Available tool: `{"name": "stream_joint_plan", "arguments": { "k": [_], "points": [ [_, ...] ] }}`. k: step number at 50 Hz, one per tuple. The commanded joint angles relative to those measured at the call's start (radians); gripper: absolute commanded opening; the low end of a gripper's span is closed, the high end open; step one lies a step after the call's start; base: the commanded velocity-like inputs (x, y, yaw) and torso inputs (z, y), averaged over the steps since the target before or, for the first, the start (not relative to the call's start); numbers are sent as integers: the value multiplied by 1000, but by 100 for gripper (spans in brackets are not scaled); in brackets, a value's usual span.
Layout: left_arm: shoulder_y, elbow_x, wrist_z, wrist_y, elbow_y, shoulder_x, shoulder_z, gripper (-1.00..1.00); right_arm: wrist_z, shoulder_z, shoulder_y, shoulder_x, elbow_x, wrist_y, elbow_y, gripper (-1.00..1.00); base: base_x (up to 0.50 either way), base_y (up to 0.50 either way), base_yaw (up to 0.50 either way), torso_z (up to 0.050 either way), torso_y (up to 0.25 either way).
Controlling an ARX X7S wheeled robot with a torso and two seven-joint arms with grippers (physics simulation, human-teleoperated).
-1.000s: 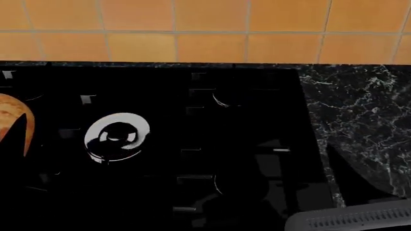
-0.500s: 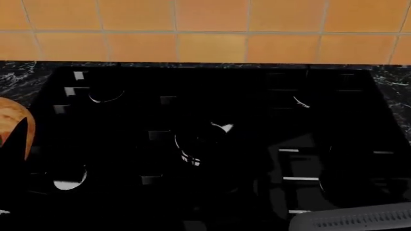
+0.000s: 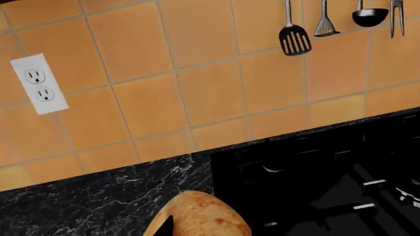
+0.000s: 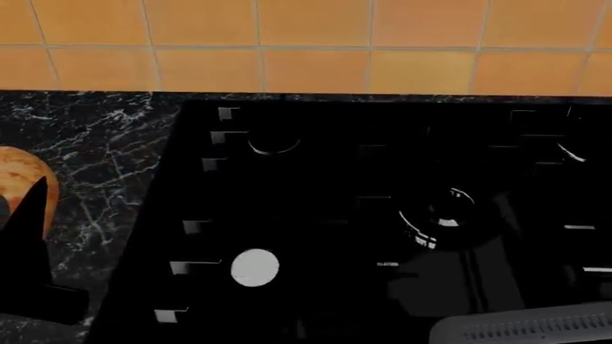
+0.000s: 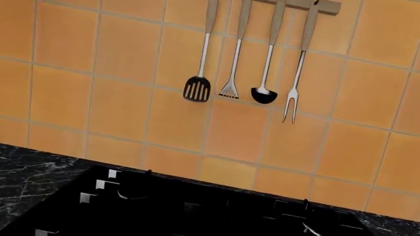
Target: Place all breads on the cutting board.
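At the head view's left edge, the left hand grasps a golden bread over the desk; the cutting board is unseen, and the right hand's state I cannot tell.

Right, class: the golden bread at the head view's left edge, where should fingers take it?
Across the bread's rounded middle, coming from above: its crust is domed, so a pinch at the widest part likely slips least. The left fingers overlap it; whether they grip is unclear.

Golden-brown bread, white-veined black counter, orange tiles.
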Motion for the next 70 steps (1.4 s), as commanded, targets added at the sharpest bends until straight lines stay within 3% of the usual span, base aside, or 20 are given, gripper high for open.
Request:
{"name": "stream_joint_plan", "arguments": {
  "k": [1, 70],
  "points": [
    [-4, 0, -3, 16, -3, 3, 4, -100, 0, -12, 7, 7, -9, -5, 2, 100, -1, 500, 0, 0, 0],
    [-16, 3, -10, 37, 10, -4, 16, -100, 22, -83, 49, 25, -12, -35, -3, 100, -2, 500, 0, 0, 0]
  ]
}}
